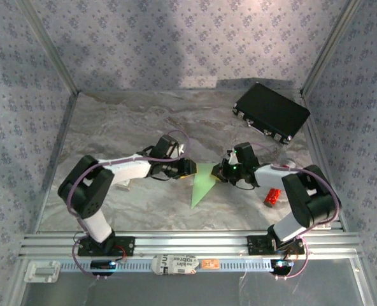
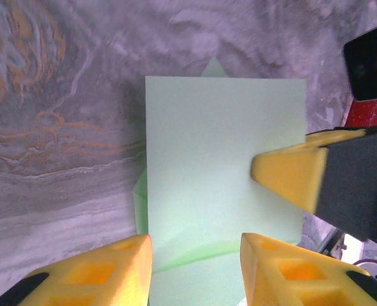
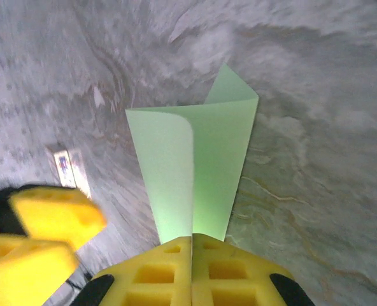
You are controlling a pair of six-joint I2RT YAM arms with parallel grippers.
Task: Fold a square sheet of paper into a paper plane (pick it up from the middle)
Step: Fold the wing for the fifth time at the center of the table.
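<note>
Right end effector [image 3: 192, 242] pinches the paper plane [image 3: 201, 159]; left end effector [image 2: 195, 241] spread (one-sided hold) — a tug could unfold it.

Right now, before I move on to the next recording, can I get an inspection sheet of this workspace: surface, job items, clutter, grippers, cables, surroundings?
Surface: grey marbled tabletop, no spills seen.
Job's things: pale green paper, folded to a point that aims toward the arms' bases, lying between the two grippers.
Clutter: black case at the far right; red cylinder beside the right arm.
Grippers: left gripper, jaws apart with the paper between them; right gripper, jaws shut on the paper's edge.
Cables: purple cable looped along each arm, clear of the paper.
Surroundings: patterned walls on three sides; aluminium rail at the near edge.
</note>
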